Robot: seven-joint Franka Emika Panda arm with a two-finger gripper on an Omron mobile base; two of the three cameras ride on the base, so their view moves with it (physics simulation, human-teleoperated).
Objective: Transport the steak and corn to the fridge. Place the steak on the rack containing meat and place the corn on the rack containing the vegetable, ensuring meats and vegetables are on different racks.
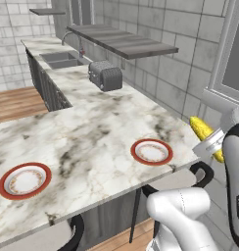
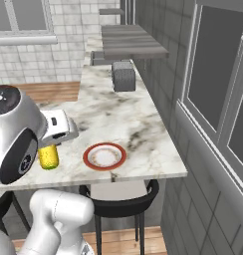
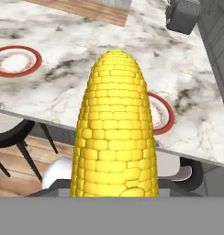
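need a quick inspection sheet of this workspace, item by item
surface: marble counter, bare between the plates
job's things: corn held off the counter, tip pointing away from the hand; steak, fridge, vegetable: nothing seen
clutter: two red-rimmed plates, near and far, both empty; toaster
grippers: pincer shut on corn, beside the counter's edge
cables: nothing seen
surroundings: sink, wall shelf, window, black chairs under the counter edge, wood floor
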